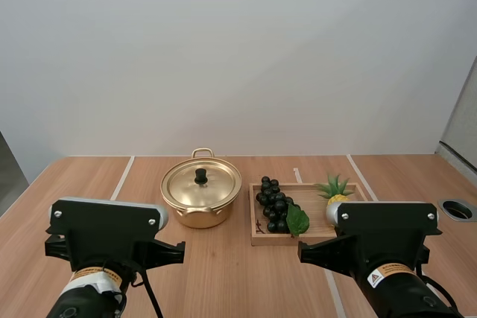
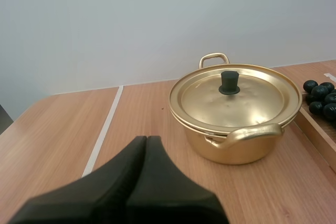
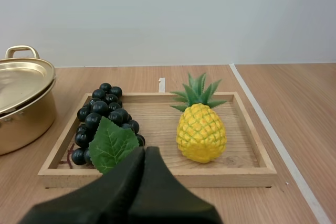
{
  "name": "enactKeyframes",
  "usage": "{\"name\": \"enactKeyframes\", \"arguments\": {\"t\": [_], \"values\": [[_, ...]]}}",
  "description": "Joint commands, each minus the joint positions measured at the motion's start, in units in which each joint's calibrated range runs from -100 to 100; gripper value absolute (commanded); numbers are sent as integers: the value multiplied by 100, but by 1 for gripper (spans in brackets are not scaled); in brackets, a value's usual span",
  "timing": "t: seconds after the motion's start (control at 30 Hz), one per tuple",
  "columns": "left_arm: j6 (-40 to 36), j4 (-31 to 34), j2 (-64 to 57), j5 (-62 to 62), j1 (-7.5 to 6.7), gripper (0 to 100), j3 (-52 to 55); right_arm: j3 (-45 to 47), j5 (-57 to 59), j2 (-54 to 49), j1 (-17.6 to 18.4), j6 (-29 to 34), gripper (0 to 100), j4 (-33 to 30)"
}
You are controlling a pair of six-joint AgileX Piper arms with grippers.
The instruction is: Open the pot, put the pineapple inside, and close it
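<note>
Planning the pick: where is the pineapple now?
In the high view the pineapple stands upright in the wooden tray's right half, beside the grapes, right of the lidded pot.

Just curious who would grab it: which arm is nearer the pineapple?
Right. The right gripper faces the tray, the pineapple ahead of its tips; the left gripper faces the pot, beside the tray.

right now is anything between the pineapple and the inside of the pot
Yes. The lid sits closed on the pot, so it must come off first. The grapes lie in the wooden tray between the pineapple and the pot, probably low enough to lift over.
</note>
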Motion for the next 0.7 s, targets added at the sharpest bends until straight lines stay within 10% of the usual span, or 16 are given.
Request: {"name": "enactKeyframes", "arguments": {"t": [0.0, 0.67], "values": [[-42, 32, -23, -129, -124, 0, 3, 7, -112, -34, -3, 16, 0, 18], [-42, 32, -23, -129, 29, 0, 3, 7, -112, -34, -3, 16, 0, 18]]}}
